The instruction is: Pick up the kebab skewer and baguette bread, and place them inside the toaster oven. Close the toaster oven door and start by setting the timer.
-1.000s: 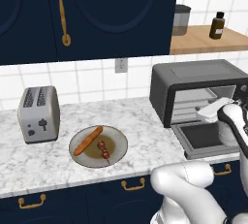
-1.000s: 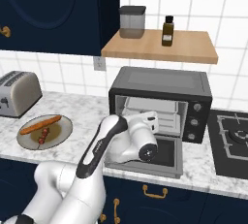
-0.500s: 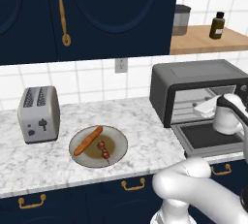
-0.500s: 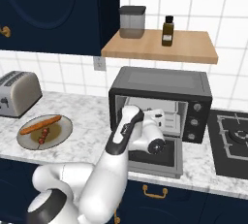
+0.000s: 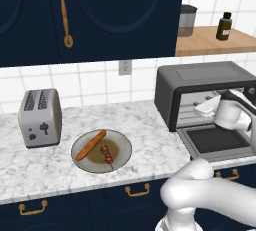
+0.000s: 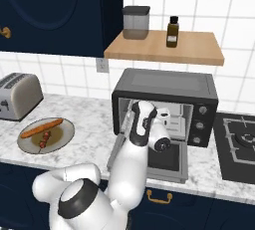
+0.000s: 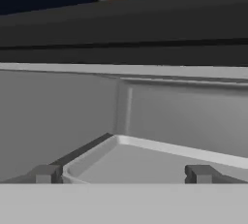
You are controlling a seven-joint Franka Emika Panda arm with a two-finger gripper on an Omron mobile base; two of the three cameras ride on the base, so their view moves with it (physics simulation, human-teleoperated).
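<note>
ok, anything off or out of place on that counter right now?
Nothing spilled or damaged. One oddity: the pincer is open and empty at the toaster oven mouth, door dropped flat, while the baguette bread and kebab skewer lie on their plate.

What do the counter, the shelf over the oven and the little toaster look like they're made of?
Counter: looks like polished marble or a stone imitation, white with grey veining.
Shelf: light wood, judging by the plain tan matte surface.
Toaster: probably brushed metal, silver-grey with a soft sheen.
</note>
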